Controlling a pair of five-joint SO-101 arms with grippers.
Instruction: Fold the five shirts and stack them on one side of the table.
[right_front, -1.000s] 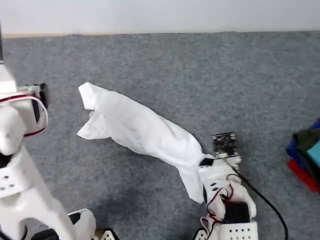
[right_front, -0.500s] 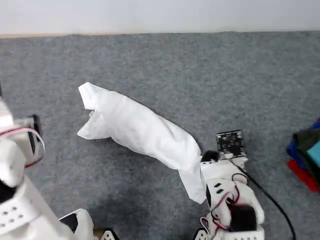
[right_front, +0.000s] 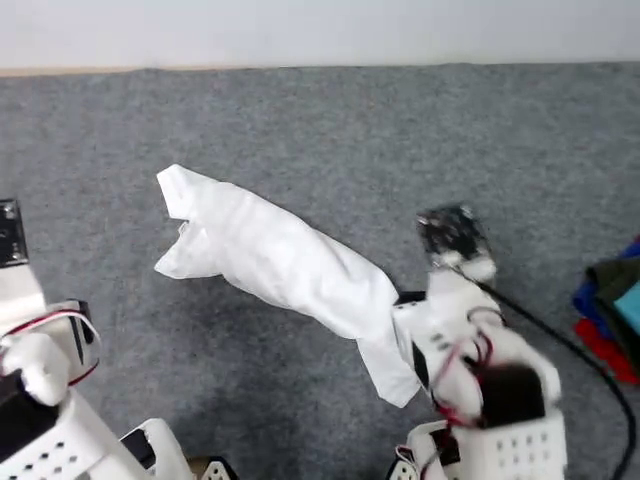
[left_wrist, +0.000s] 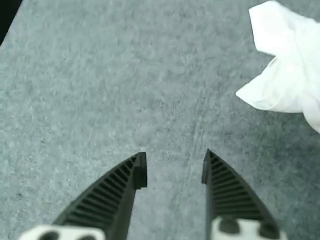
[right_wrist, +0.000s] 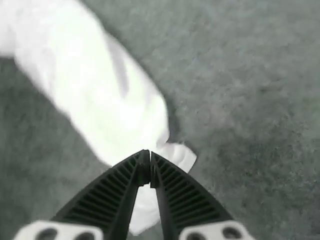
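White shirt (right_front: 285, 265): lies crumpled on the grey bench (right_front: 420, 140) in a long, bunched strip. The strip runs diagonally from the left-centre area toward the middle of the near edge, where the arms are mounted. One loose flap at the near end lies flat on the bench surface, just beside the right arm (right_front: 470, 350).

Right tool (right_wrist: 149, 156): jaws pressed together, tips touching. The tips sit directly over the near end of the white shirt (right_wrist: 100, 95). Whether cloth is caught between the jaws cannot be determined.

Left tool (left_wrist: 172, 169): jaws spread, with a clear gap between the tips. It hangs above bare bench surface near the left edge and holds nothing. The far end of the white shirt (left_wrist: 287, 75) lies well apart from it.

Stack of coloured garments (right_front: 612, 305): rests at the right edge of the bench, with dark, teal, blue and red layers visible. It is well apart from the white shirt
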